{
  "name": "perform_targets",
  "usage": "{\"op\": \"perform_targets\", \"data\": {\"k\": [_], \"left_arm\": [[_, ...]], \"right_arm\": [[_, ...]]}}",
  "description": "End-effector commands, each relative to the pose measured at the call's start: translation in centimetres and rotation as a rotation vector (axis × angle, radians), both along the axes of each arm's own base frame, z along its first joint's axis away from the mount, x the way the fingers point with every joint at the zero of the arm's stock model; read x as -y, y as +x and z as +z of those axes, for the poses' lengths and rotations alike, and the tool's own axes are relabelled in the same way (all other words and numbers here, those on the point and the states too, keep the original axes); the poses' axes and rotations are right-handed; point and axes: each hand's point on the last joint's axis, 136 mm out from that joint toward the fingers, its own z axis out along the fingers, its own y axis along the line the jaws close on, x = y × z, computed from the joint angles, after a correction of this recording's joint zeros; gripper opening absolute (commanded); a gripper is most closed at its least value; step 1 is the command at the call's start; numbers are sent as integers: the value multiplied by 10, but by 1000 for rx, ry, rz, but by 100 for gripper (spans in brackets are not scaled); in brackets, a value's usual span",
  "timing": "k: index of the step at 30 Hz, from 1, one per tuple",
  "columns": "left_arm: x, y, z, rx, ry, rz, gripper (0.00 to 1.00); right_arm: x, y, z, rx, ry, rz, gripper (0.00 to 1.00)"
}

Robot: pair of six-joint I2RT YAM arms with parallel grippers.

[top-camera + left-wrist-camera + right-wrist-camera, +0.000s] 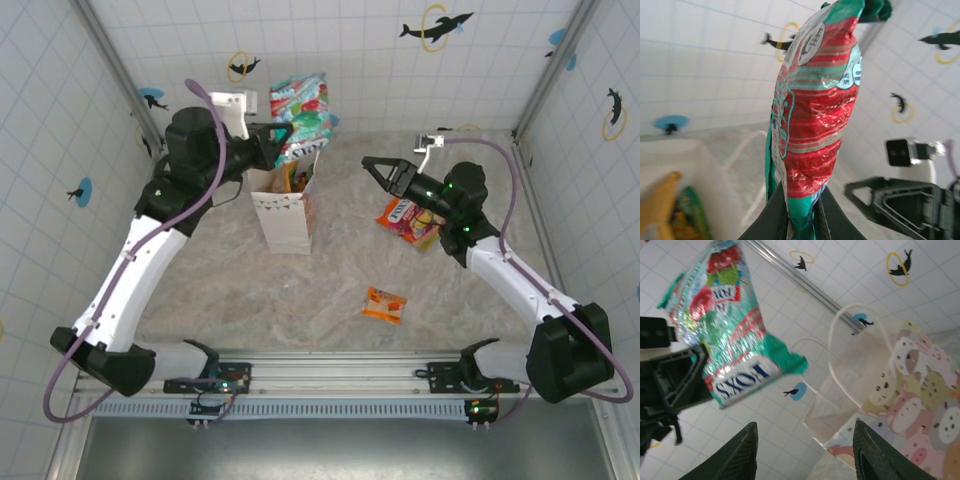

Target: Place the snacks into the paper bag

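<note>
My left gripper [278, 138] is shut on the left edge of the teal and red "FOX'S" snack packet [300, 115], and holds it up just behind the paper bag [285, 210]. In the left wrist view the packet [815, 100] rises from between my fingers [765, 220]. Yellow and green snacks [675, 210] lie inside the bag [695, 160]. My right gripper [372, 170] stands open and empty to the right of the bag, facing it. Its wrist view takes in the packet [725, 335] and the animal-print bag [900, 390] beyond the gripper [805, 455].
A red-yellow snack packet [408, 220] lies on the table under my right arm. A small orange packet [385, 303] lies nearer the front, at centre right. Tiled walls enclose the table on three sides.
</note>
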Motion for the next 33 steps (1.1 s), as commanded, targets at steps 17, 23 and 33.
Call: {"op": "perform_targets", "data": {"k": [17,23,33], "left_arm": [[-68,69,-95,-179,730,309,0],[-67,87,-111,-170,820,308,0],[-60,102,-139,-230,852,295,0]], "right_arm": [[10,-3,-42,-67,-114,-24,52],[16,-2,-44,-76,-102,-27,52],[24,-2,-44,-86,-87,-38,52]]}}
